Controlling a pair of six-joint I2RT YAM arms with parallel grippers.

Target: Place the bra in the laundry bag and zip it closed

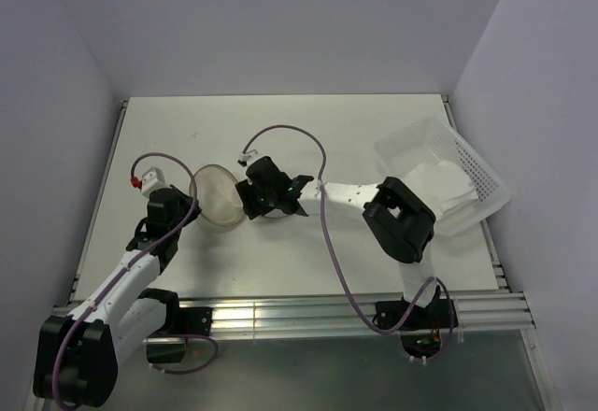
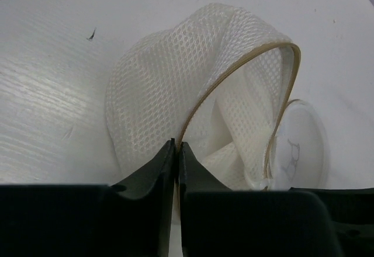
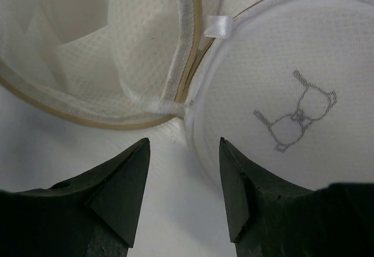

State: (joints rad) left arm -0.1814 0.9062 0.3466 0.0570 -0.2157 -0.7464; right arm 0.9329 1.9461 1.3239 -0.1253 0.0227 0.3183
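Observation:
The laundry bag (image 1: 217, 198) is a white mesh pouch with a tan rim, lying open on the table between my two grippers. My left gripper (image 1: 192, 207) is shut on its tan rim (image 2: 177, 145), and the mesh body (image 2: 169, 82) rises beyond the fingers. The round lid with the black eyeglasses-like mark (image 3: 292, 111) hangs open beside the opening (image 3: 87, 52). It also shows in the left wrist view (image 2: 298, 146). My right gripper (image 3: 184, 146) is open and empty, just short of the lid's hinge; in the top view it (image 1: 247, 196) is at the bag's right side. Limp off-white fabric, apparently the bra (image 1: 447, 187), lies in the tray.
A white perforated plastic tray (image 1: 476, 163) sits tilted at the table's right side, by the right wall. The right arm's elbow (image 1: 400, 219) is just in front of it. Purple cables loop over both arms.

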